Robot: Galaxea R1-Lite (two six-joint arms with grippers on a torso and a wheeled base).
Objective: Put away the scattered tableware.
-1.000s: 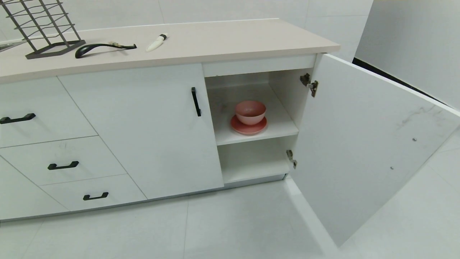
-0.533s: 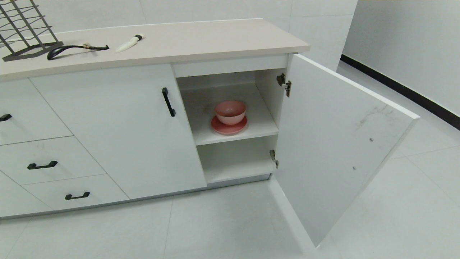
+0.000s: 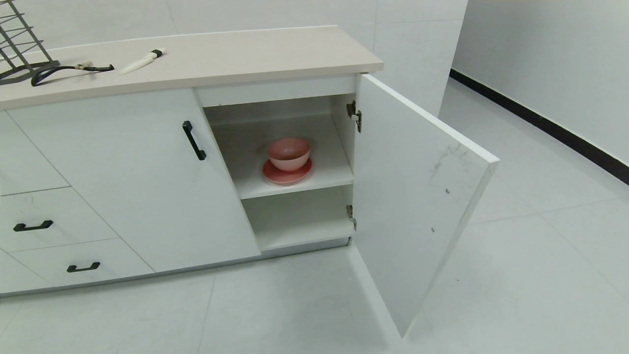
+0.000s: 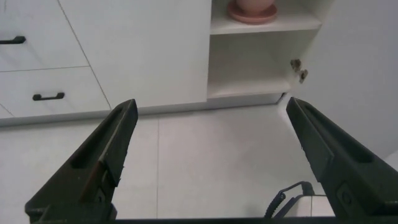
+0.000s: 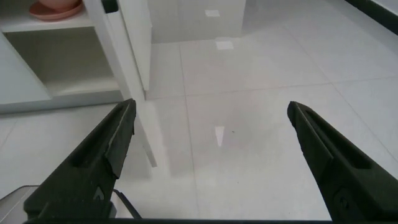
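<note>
Close to the wrists, the left gripper [image 4: 210,106] hangs over the floor [image 4: 205,162] with its 2 fingers spread wide, grasping nothing. The right gripper [image 5: 210,107] is likewise released and bare, above the tiles near the edge of the open door [image 5: 130,50].

Past them stands the cabinet [image 3: 123,162], its right door swung out. On the upper of its 2 shelves [image 3: 327,169] a pink bowl [image 3: 288,153] sits upright on a red plate [image 3: 287,176]. To the left is a shut door, then 2 drawers [image 3: 32,226] with black handles.

Farthest, on the counter [image 3: 236,54], a white knife [image 3: 142,60] lies near a black ladle [image 3: 59,71], whose scoop end is just beside a wire rack [image 3: 19,44].
</note>
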